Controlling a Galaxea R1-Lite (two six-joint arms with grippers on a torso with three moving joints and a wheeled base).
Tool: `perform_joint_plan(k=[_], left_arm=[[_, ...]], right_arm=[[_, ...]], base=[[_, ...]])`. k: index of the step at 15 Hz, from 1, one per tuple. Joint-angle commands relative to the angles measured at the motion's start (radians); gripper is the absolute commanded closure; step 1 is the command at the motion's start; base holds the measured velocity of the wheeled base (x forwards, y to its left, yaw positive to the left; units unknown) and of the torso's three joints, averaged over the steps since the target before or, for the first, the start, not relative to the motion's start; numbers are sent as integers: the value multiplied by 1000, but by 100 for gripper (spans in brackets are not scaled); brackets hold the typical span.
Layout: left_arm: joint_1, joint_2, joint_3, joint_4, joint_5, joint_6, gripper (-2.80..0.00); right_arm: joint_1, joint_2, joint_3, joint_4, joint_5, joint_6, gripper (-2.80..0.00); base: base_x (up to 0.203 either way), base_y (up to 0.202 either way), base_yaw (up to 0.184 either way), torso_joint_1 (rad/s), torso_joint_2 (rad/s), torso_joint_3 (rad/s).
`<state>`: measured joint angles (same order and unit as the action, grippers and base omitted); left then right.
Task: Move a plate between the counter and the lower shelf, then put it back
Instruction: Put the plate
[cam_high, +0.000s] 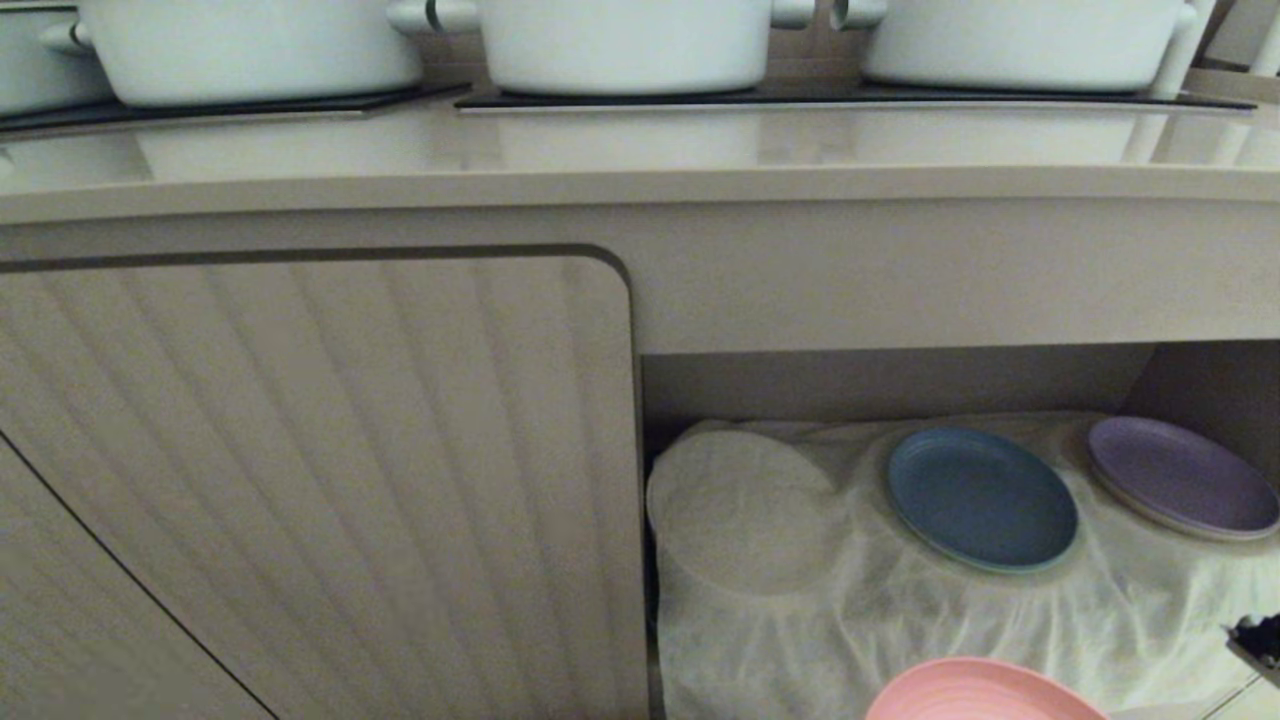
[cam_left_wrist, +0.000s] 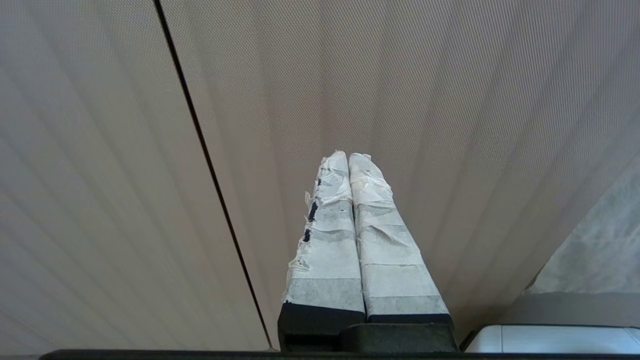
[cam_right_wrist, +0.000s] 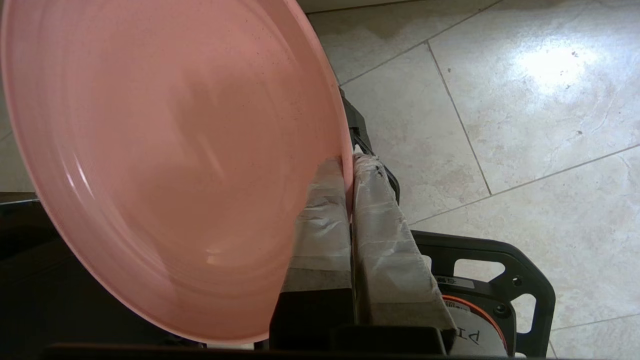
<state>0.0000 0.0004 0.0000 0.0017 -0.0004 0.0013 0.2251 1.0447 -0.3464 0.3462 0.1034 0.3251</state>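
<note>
The right gripper (cam_right_wrist: 349, 167) is pinching the rim of the pink plate (cam_right_wrist: 170, 160) between its taped fingers (cam_right_wrist: 380, 220), one finger lying on the dished face and the other behind the rim. The plate is hanging tilted over the tiled floor (cam_right_wrist: 525, 125), extending sideways from the jaws, in front of the lower shelf (cam_high: 800, 630) and below the counter (cam_high: 640, 150). The left gripper (cam_left_wrist: 348, 156) is resting with its jaws pressed together, pointing at a ribbed cabinet door (cam_left_wrist: 400, 75).

Three round matte plates show: one pink (cam_high: 985, 692), one blue (cam_high: 981, 497), one purple (cam_high: 1182, 477). Four glossy white pots (cam_high: 625, 40) stand above
</note>
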Motion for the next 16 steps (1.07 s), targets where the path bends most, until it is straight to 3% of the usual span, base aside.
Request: perform_joint_plan(k=[1, 8, 16], left_arm=[[0, 0, 0, 0, 0, 0, 0], [0, 0, 0, 0, 0, 0, 0], [0, 0, 0, 0, 0, 0, 0]], right_arm=[[0, 0, 1, 2, 1, 2, 0], [0, 1, 3, -1, 1, 3, 0], [-1, 5, 2, -1, 1, 2, 0]], base=[[0, 0, 0, 0, 0, 0], [-1, -12, -1, 1, 0, 0], [0, -188, 2, 1, 1, 4]])
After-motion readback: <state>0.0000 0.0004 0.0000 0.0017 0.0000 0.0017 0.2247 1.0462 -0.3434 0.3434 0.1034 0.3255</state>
